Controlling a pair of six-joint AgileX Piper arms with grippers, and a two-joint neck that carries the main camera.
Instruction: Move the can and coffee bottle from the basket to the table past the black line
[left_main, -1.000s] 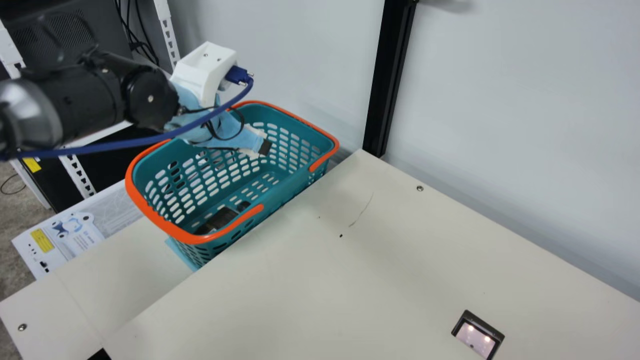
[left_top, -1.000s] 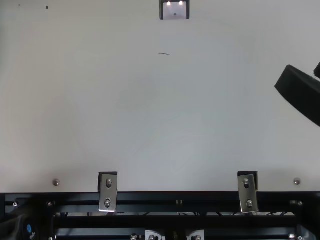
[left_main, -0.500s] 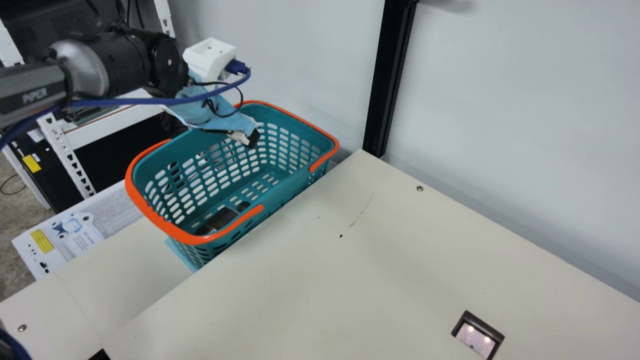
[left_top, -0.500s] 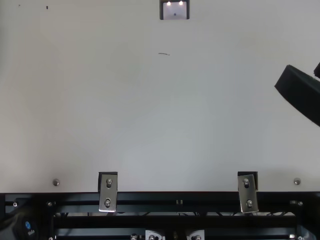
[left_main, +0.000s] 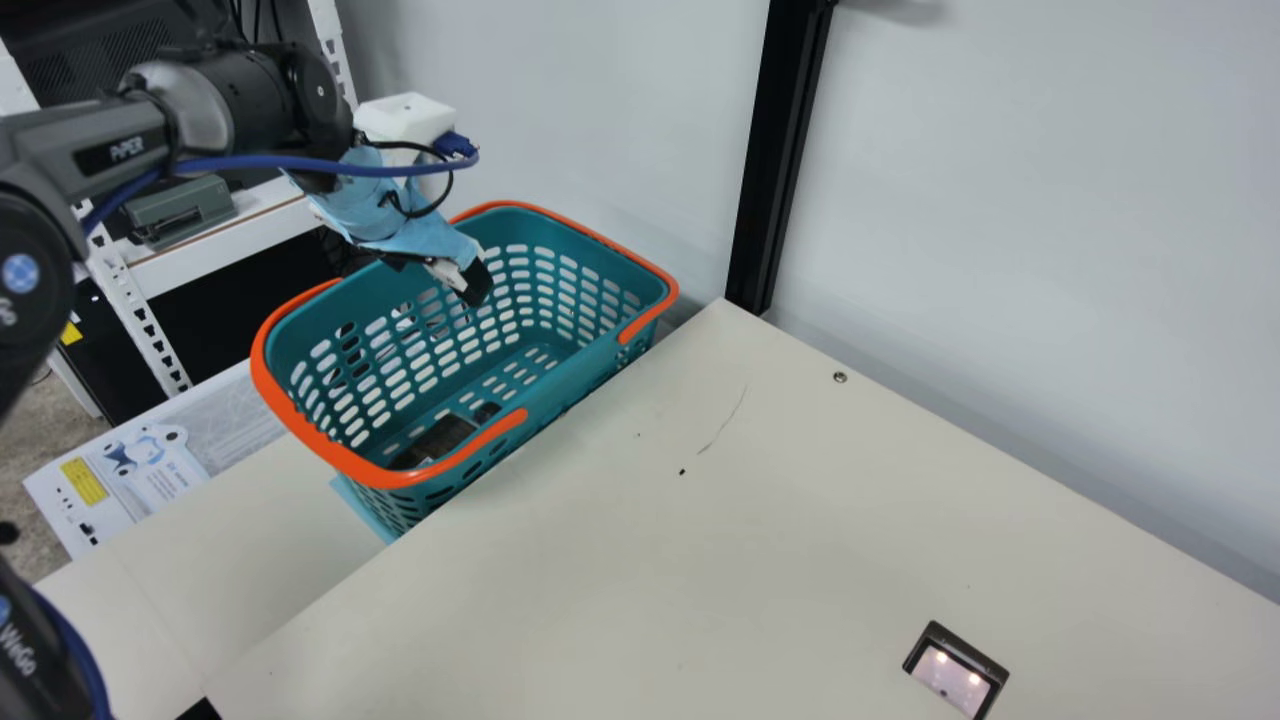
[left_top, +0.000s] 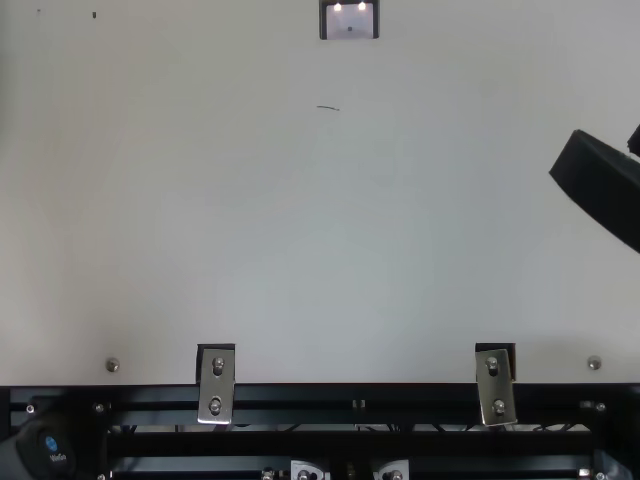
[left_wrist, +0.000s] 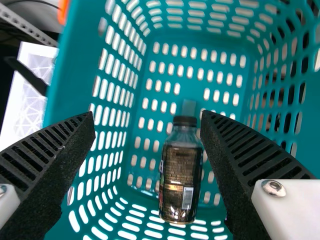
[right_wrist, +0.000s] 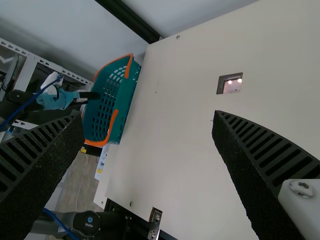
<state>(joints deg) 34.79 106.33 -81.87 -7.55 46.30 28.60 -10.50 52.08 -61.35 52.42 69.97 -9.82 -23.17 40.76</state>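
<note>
My left gripper (left_main: 478, 282) is over the far side of the teal basket (left_main: 610, 235); the dark coffee bottle (left_main: 440, 440) lies lower down at the basket's near end. Seen from the left wrist, the open left gripper (left_wrist: 147, 120) has the black-capped coffee bottle (left_wrist: 181, 175) on the basket floor beyond its fingers, with nothing held between them. At the top view's right edge is part of my right gripper (left_top: 605, 190). In the right wrist view the right gripper (right_wrist: 147, 120) stands open and empty above the table, well away from the basket (right_wrist: 127, 100).
The basket stands beside the raised cream table (left_main: 700, 540), its orange handle (left_main: 340, 455) down along the rim. A small framed glossy plate (left_main: 955, 672) sits on the table. A black post (left_main: 785, 150) rises at the back corner, and a white shelf frame (left_main: 150, 330) stands behind the basket.
In the main view my left gripper has moved left over the basket, its arm drawing back and more of the forearm coming into view. The bottle and the right gripper have stayed put.
</note>
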